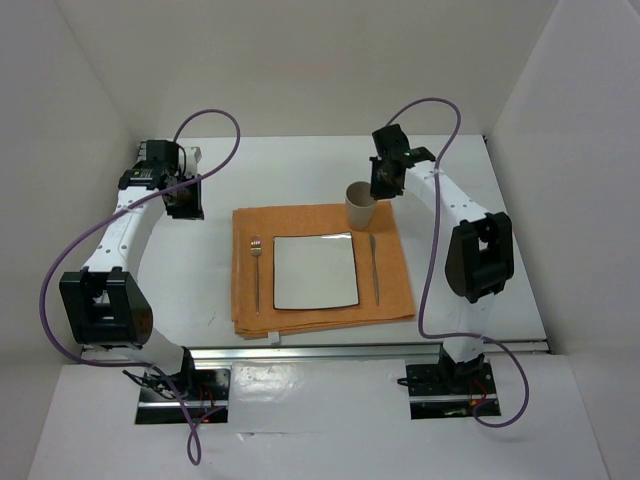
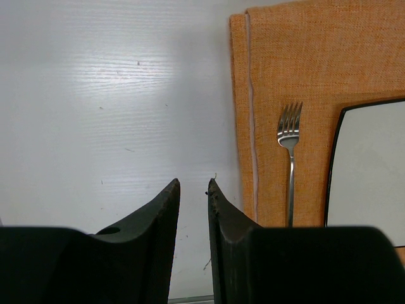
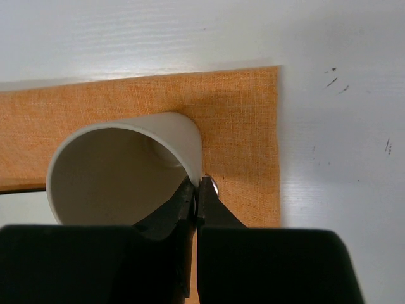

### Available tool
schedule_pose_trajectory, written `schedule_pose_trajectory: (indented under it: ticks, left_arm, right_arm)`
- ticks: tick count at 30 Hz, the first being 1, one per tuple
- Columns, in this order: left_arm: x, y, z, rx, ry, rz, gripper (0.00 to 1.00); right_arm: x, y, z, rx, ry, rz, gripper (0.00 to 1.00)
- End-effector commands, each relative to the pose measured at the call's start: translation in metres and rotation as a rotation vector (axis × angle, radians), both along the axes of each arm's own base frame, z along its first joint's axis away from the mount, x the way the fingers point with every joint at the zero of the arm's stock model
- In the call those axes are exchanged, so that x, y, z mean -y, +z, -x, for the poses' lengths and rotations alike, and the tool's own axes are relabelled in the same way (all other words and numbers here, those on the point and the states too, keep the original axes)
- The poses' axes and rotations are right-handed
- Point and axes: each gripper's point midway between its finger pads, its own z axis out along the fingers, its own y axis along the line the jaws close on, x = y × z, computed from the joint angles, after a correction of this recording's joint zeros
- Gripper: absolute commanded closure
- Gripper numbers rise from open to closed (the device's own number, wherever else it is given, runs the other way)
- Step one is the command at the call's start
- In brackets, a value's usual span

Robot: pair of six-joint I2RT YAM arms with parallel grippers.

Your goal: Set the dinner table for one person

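Observation:
On the white dinner table [image 1: 200, 280] lies an orange cloth mat [image 1: 300, 222] with a square white plate [image 1: 315, 270], a fork [image 1: 257, 262] to its left and a knife [image 1: 374, 268] to its right. A beige cup [image 1: 360, 204] stands upright on the mat's far right corner. My right gripper [image 1: 381, 184] is shut on the cup's rim [image 3: 120, 171], one finger inside and one outside [image 3: 197, 183]. My left gripper [image 1: 186, 204] hangs over bare table left of the mat, jaws slightly apart and empty [image 2: 193, 185]. The left wrist view shows the fork [image 2: 290, 136] and the plate's edge [image 2: 373, 171].
White walls enclose the table on the left, back and right. A metal rail [image 1: 360, 349] runs along the near edge in front of the arm bases. Purple cables loop from both arms. Bare tabletop [image 3: 342, 126] lies right of the mat [image 3: 240, 107].

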Motion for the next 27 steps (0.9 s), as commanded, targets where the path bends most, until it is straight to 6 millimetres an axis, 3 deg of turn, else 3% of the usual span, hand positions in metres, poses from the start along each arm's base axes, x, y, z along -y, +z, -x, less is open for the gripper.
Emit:
schedule_pose_trajectory:
  ticks: [1,18,20,22,24,26,27]
  left_arm:
    - [-0.003,0.013,-0.002,0.047,-0.008,-0.012,0.69]
    - [-0.002,0.014,-0.004,0.057,-0.013,-0.005,0.69]
    - [-0.002,0.014,-0.004,0.057,-0.021,-0.01,0.69]
    - [-0.002,0.014,-0.004,0.057,-0.021,-0.01,0.69]
    - [-0.002,0.014,-0.004,0.057,-0.021,-0.01,0.69]
    - [-0.002,0.014,-0.004,0.057,-0.021,-0.01,0.69]
    - [-0.002,0.014,-0.004,0.057,-0.021,-0.01,0.69]
  right_arm:
    - [0.001,0.018,-0.006,0.046,-0.021,0.014,1.0]
    - [0.009,0.008,-0.013,0.031,-0.039,0.049,1.0]
    - [0.007,0.013,-0.012,0.039,-0.033,0.038,0.77]
    - [0.006,0.013,-0.012,0.037,-0.02,0.036,0.71]
    - [0.004,0.012,-0.011,0.034,-0.015,0.028,0.59]
    - [0.008,0.021,-0.014,0.053,-0.024,0.022,0.54]
    - [0.007,0.035,-0.017,0.082,-0.025,0.013,0.5]
